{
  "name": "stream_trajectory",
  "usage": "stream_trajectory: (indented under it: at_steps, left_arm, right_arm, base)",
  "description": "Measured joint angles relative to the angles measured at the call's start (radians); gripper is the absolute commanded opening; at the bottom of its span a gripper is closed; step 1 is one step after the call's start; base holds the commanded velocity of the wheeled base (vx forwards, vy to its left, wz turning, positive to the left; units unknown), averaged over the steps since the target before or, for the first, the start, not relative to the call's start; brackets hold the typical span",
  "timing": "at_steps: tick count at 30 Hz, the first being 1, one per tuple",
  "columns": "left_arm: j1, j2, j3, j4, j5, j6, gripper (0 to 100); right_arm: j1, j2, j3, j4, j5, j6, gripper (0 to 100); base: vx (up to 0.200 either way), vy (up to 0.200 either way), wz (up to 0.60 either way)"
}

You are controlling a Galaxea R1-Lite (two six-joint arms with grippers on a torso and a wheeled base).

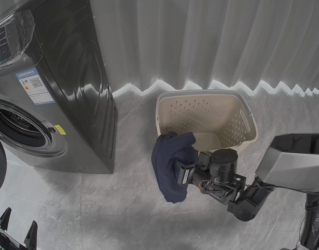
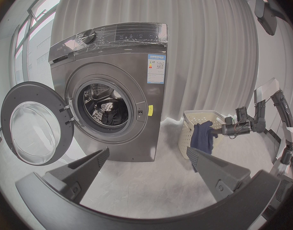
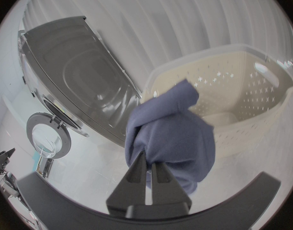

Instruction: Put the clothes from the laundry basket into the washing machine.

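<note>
First, nearest the robot: the left pincer (image 2: pixel 146 158) sits low at the robot's left above the grey tiled floor (image 1: pixel 114 205). Its fingers are spread wide with nothing between them. It faces the front of the washing machine (image 1: pixel 76 73).

Next out: the right pincer (image 3: pixel 150 168), on the arm stretched in from the robot's right. Its fingers are nearly together, clamped on a fold of a navy garment (image 1: pixel 170 164). The garment hangs bunched from the grip, and its lower end dangles free above the floor. Its upper fold is up against the near corner of the laundry basket (image 1: pixel 204 93), on the side toward the machine. I cannot tell whether cloth touches rim. Most of the garment is outside the basket wall.

Laundry basket: cream plastic with star-shaped perforations and a slot handle in the right-hand wall. It stands upright on the floor, right of the machine and apart from it.

Washing machine: a dark grey front-loader at the robot's left.
- The round door (image 2: pixel 34 122) is swung fully open, away from the basket.
- Dark clothes (image 2: pixel 109 115) lie inside the drum (image 2: pixel 89 96).
- Clear plastic film (image 2: pixel 121 39) covers the control panel.
- A blue-and-white label (image 2: pixel 156 68) is on the front.
- A small yellow sticker (image 2: pixel 150 110) sits beside the door opening.

Farthest: a white pleated curtain (image 1: pixel 208 32) behind machine and basket, reaching the floor.
</note>
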Motion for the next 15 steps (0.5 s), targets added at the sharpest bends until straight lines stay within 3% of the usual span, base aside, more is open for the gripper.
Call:
stream_trajectory:
  at_steps: [9, 15]
  left_arm:
    - [-0.001, 0.000, 0.000, 0.000, 0.000, 0.000, 100]
    - [0.000, 0.000, 0.000, 0.000, 0.000, 0.000, 100]
  right_arm:
    - [0.009, -0.253, 0.179, -0.068, 0.039, -0.026, 0]
    - [0.009, -0.405, 0.217, -0.076, 0.067, -0.028, 0]
  base:
    - [0.000, 0.000, 0.00]
    - [0.000, 0.000, 0.00]
